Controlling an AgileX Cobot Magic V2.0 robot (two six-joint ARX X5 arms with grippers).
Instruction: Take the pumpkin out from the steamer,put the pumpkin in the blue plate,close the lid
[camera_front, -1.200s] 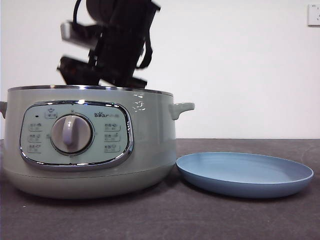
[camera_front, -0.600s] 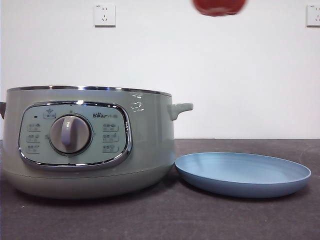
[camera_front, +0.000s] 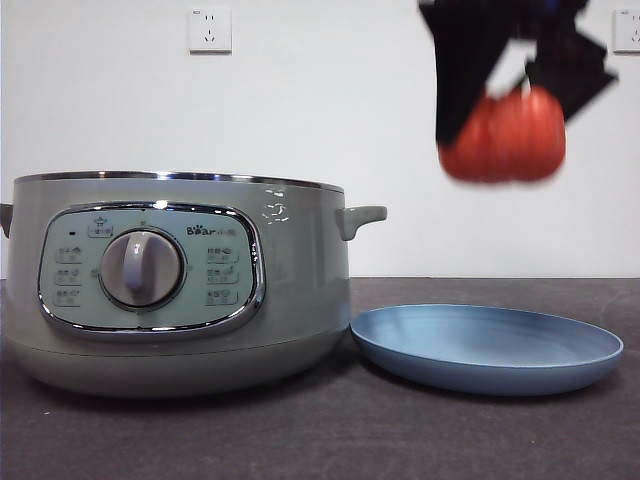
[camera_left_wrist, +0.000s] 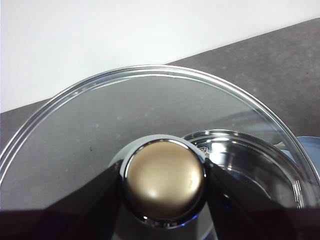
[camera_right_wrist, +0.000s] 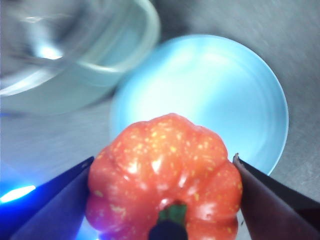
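Front view: the right end effector (camera_front: 505, 110) carries the small orange-red ribbed pumpkin (camera_front: 503, 136), clamped between its jaws, high above the shallow matte blue plate (camera_front: 487, 347), beside the open sage-green steamer (camera_front: 175, 285); released from here, it could bounce off the plate. Left wrist view: the left end effector (camera_left_wrist: 165, 182) grips the knob of the domed glass lid (camera_left_wrist: 100, 130), which could tilt if that pinch slips. Right wrist view: the pumpkin overhangs the plate's near rim rather than its centre, risking a rim landing and roll onto the bench.

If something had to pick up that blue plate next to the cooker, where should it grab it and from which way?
Probably the blue plate by its raised rim, coming from above on the side away from the steamer. It lies flat and shallow on the table, so only the upturned edge offers jaws a pinch, and its steamer-side edge sits close against the cooker's body.
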